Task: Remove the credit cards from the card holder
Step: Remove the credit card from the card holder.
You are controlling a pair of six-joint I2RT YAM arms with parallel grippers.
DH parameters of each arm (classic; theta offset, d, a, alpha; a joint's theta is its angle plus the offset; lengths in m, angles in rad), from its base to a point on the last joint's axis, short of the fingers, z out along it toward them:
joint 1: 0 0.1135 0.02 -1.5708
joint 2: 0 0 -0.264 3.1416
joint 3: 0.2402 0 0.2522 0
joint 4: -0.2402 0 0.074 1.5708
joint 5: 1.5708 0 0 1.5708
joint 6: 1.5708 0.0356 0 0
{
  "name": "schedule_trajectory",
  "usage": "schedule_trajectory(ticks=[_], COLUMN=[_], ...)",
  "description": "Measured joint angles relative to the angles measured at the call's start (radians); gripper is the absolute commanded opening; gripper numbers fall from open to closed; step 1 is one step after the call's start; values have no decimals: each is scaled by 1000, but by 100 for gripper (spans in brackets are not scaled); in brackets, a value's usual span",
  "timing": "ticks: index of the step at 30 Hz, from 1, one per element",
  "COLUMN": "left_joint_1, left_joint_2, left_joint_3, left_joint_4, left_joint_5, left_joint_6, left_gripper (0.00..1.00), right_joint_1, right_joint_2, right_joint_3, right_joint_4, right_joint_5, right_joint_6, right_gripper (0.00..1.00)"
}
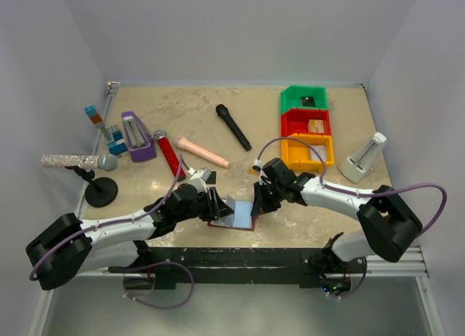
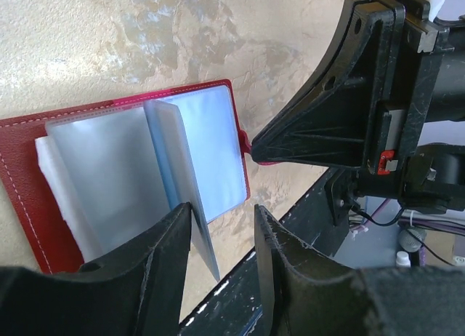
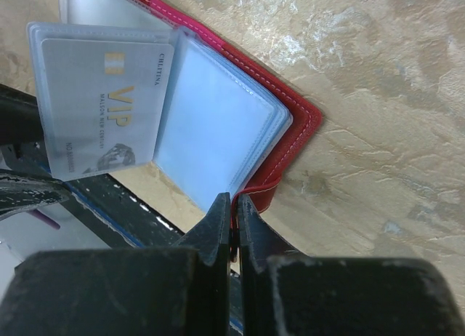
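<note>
- Where is the card holder (image 1: 240, 214)?
- It lies open on the tabletop (image 1: 182, 110), close to the near edge, between the two arms. Its dark red cover is flat and the pale shiny sleeves face up.
- Any cards showing?
- One silver card (image 3: 102, 110) sits inside a sleeve (image 2: 174, 169) that is lifted and stands on edge from the spine. The other sleeves lie flat, and I cannot tell what they hold.
- How does the right gripper (image 3: 232, 199) stand?
- Its fingers are pinched tight together on the small red tab (image 3: 261, 190) at the holder's right edge, low against the tabletop.
- And the left gripper (image 2: 221, 209)?
- It is partly spread, at the holder's near edge. The raised sleeve stands in the gap, next to one finger, with free space on its other side. It is not clamped.
- What lies around them?
- Further back, well apart from the holder, there is a black microphone (image 1: 233, 126) and a red one (image 1: 168, 153). At the far right, green, red and yellow bins (image 1: 308, 125) stand in a row. A glittery microphone on a black stand (image 1: 100, 190) is at the left edge.
</note>
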Motion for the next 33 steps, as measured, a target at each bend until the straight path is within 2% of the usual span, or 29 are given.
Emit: schedule_trajectory(ticks=[6,12,14,18,20,24,28,31,33], left_joint_1=[0,-1,-1,0,0,1,6,8,11], left_joint_2=[-37,-163,-220,-314,-349,-428,-472,-472,-449], left_joint_3=[0,-14,-24,-30,-30,-29,-23,-18,-18], left_joint_4=[-48,-183,-243,-368,-418,-515,-544,-500,-429], left_joint_5=[-32,-129,-167,-241,-270,-329,-351,-339,-304], left_joint_6=[2,1,0,0,1,5,30,60,83], left_gripper=[44,44,44,44,43,42,39,35,27], right_joint_1=[0,0,0,0,0,0,0,0,0], right_joint_2=[0,-2,-2,-20,-42,-120,-239,-361,-417], right_joint_3=[0,0,0,0,0,2,2,-16,-48], right_joint_4=[0,-15,-27,-53,-73,-130,-153,-63,45], right_joint_5=[0,10,27,58,76,126,136,101,55], right_joint_6=[-2,-6,-6,-10,-9,-21,-35,-38,-28], right_gripper=[0,0,9,34,41,46,51,57,58])
